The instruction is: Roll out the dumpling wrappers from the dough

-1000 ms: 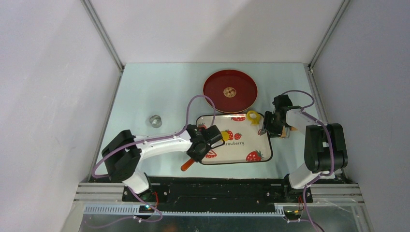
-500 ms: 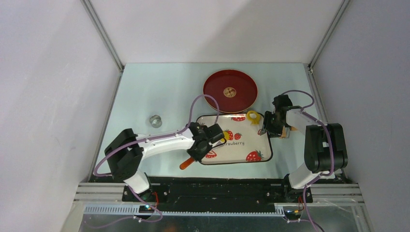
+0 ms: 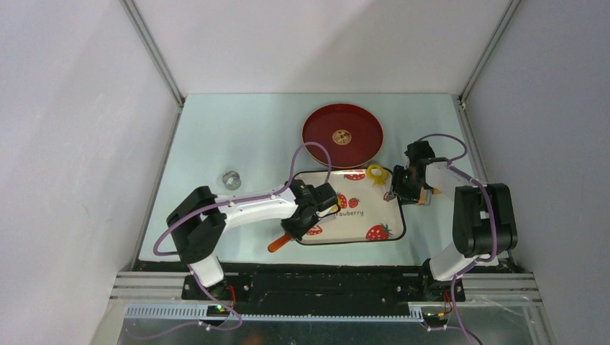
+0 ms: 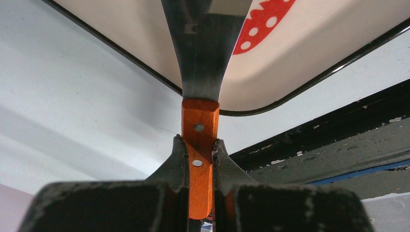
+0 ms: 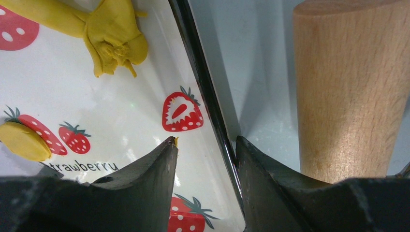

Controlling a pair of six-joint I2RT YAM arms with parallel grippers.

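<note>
My left gripper [image 4: 199, 145] is shut on the orange handle [image 4: 199, 145] of a metal spatula. Its blade [image 4: 205, 48] rests flat on the strawberry tray [image 3: 374, 213] near the tray's left end. My right gripper [image 5: 205, 142] stands open astride the tray's right rim [image 5: 208, 92], one finger inside and one outside. A crumpled strip of yellow dough [image 5: 113, 38] lies at the tray's far edge. A small round yellow dumpling wrapper [image 5: 24, 141] lies by the printed lettering. From above, the left gripper [image 3: 309, 210] hides most of it.
A tan wooden roller [image 5: 348, 87] lies just outside the tray's right rim, beside my right fingers. A dark red round plate [image 3: 342, 135] sits behind the tray. A small metal ring cutter [image 3: 231, 179] stands on the table at the left.
The left gripper has turned slightly in place, so the yellow wrapper is more covered. The right arm has not moved.
</note>
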